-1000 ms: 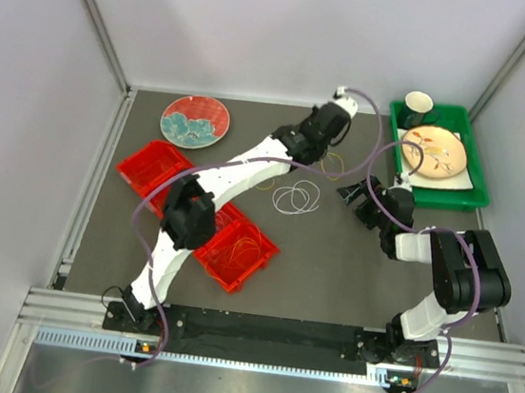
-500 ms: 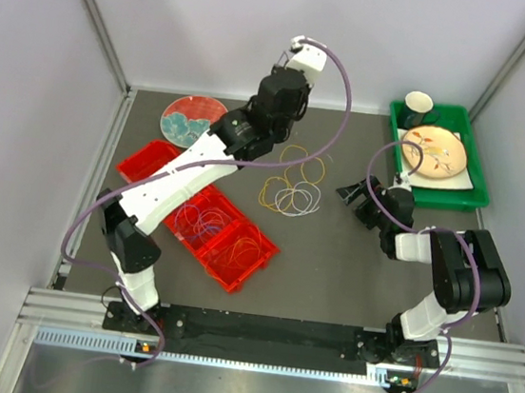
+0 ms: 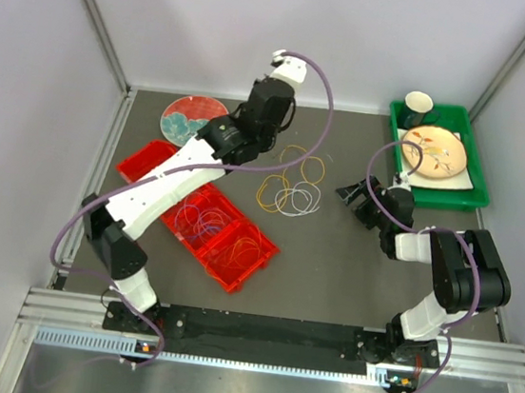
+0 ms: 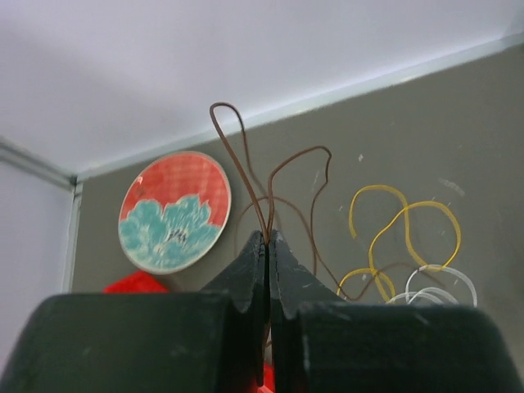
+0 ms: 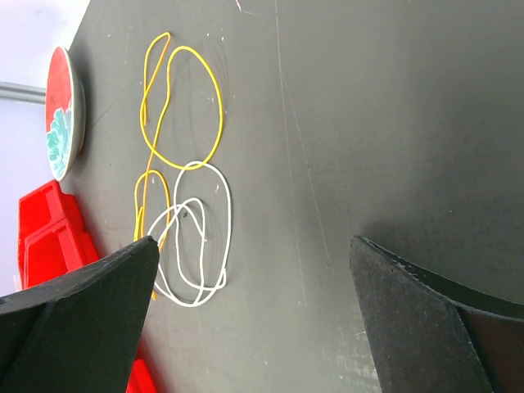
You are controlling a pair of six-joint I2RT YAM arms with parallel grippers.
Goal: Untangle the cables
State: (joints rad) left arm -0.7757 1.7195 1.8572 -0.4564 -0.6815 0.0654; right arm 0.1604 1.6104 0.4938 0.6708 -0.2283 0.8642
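Left hand (image 4: 268, 241) pinches the brown cable (image 4: 237, 155), loops pointing straight out from it; right hand (image 5: 254, 266) gapes wide.

Setting: robot lab test cell. Evidence: left arm (image 3: 178, 181) and right arm (image 3: 444, 276) bolted to a metal rail (image 3: 57, 310) at the table's (image 3: 331, 262) near edge. Blank white walls (image 3: 312, 30) enclose the other 3 edges. Staged props: red bins (image 3: 130, 167), green tray (image 3: 440, 195) at the far right corner, cables (image 3: 292, 186).
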